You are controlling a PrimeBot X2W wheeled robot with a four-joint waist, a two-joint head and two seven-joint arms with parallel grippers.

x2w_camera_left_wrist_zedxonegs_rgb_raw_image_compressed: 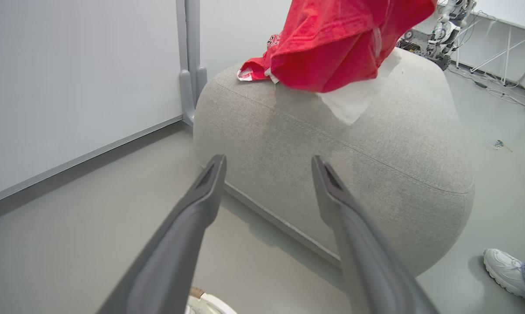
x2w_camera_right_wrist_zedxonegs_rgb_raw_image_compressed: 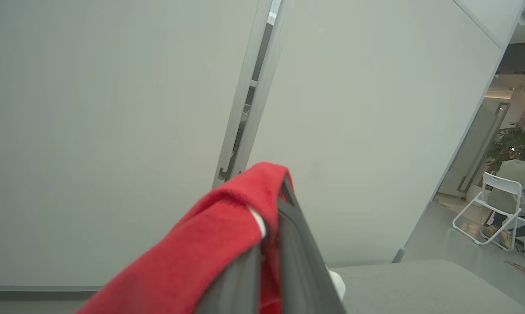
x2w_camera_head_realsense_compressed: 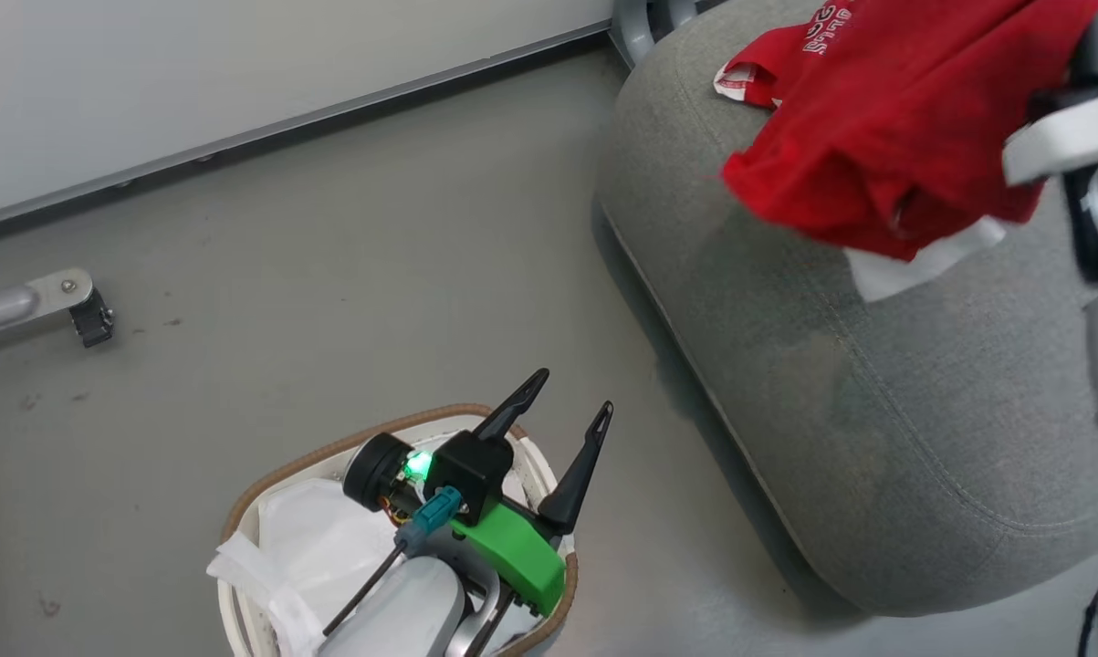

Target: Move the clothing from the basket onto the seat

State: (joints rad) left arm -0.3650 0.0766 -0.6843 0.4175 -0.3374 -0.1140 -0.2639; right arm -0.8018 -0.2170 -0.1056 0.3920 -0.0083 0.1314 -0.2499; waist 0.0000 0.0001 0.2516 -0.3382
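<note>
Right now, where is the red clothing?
Head view, upper right: the clothing hangs over the grey seat, held by the right gripper, jaws shut, away from the basket at lower left.

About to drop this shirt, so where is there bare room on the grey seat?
Free: the near half of the seat, between the red clothing and the rounded end by the basket. Crowded: the far end, under clothing and white cloth.

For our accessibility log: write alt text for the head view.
Red clothing hangs over the grey seat at upper right. At the bottom, the open left tool hovers above the white basket.
</note>
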